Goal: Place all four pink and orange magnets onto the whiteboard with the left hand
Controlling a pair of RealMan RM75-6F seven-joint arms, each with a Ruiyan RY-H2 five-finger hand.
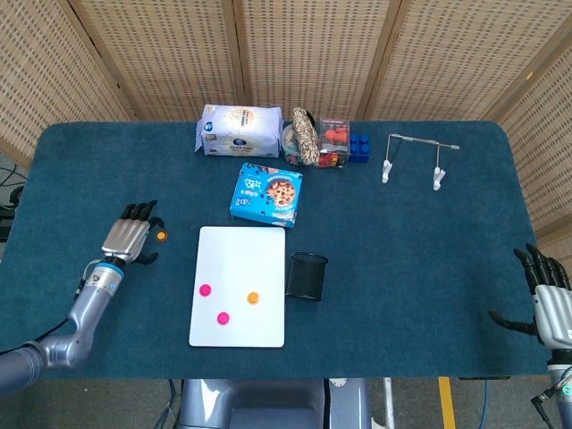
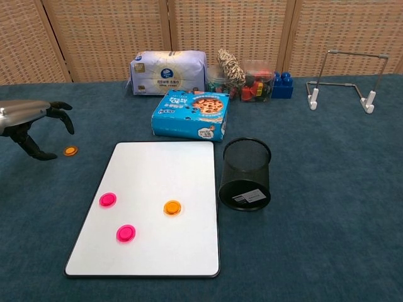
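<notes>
The whiteboard (image 1: pixel 239 259) (image 2: pixel 160 167) lies flat at the table's front centre. Two pink magnets (image 1: pixel 206 290) (image 1: pixel 222 317) (image 2: pixel 107 199) (image 2: pixel 126 233) and one orange magnet (image 1: pixel 253 297) (image 2: pixel 172 207) sit on it. A second orange magnet (image 1: pixel 162 236) (image 2: pixel 70 151) lies on the blue cloth left of the board. My left hand (image 1: pixel 130 238) (image 2: pixel 28 123) hovers just left of that magnet, fingers spread and curved, holding nothing. My right hand (image 1: pixel 550 295) rests open at the table's far right edge, seen only in the head view.
A black mesh cup (image 1: pixel 307 275) (image 2: pixel 245 173) lies on its side right of the board. A blue cookie box (image 1: pixel 267 194) (image 2: pixel 191 114) lies behind it. A tissue pack (image 1: pixel 239 130), a rope bundle, a toy tub (image 1: pixel 332 143) and a wire stand (image 1: pixel 413 158) line the back.
</notes>
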